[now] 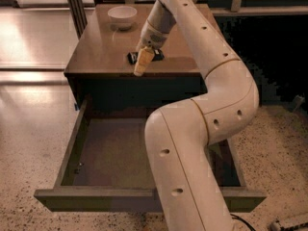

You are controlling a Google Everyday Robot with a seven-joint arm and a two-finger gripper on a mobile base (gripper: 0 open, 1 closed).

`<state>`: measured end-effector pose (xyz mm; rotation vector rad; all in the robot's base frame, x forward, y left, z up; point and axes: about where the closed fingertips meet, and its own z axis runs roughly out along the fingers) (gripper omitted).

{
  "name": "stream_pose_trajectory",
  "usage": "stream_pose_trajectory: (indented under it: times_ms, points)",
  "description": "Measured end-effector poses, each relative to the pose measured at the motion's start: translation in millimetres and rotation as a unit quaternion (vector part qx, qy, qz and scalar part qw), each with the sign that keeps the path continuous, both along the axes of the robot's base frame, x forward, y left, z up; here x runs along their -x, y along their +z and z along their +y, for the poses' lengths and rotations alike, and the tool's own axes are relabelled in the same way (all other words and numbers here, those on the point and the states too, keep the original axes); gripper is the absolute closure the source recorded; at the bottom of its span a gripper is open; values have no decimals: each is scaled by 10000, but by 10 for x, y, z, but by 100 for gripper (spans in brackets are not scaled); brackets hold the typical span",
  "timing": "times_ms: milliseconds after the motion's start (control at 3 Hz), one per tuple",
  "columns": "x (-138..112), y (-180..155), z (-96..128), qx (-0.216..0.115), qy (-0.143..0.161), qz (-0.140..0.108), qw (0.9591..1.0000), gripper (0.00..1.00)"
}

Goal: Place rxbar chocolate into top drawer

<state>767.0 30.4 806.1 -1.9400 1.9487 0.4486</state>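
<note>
Camera view, for your record: the gripper (141, 64) is over the front part of the cabinet top (94, 52), pointing down and toward the front edge, directly at the rxbar chocolate (131, 57). You cannot tell from this angle whether it is spread or closed, nor whether it touches the bar. The rxbar chocolate lies flat on the cabinet top, its dark ends showing on either side of the gripper. The top drawer (110, 153) below stands pulled out wide, its flat bottom exposed. The arm (216, 95) rises in front of the drawer's right half and bends back over the cabinet. A white bowl (122, 16) sits near the rear of the cabinet top, well apart from the bar.
</note>
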Motion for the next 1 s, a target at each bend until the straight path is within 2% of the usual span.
stream_pose_trajectory:
  times_ms: [667, 1000]
  points:
    - [0, 0, 0, 0, 0, 0, 10000, 96]
    - [0, 0, 0, 0, 0, 0, 10000, 100]
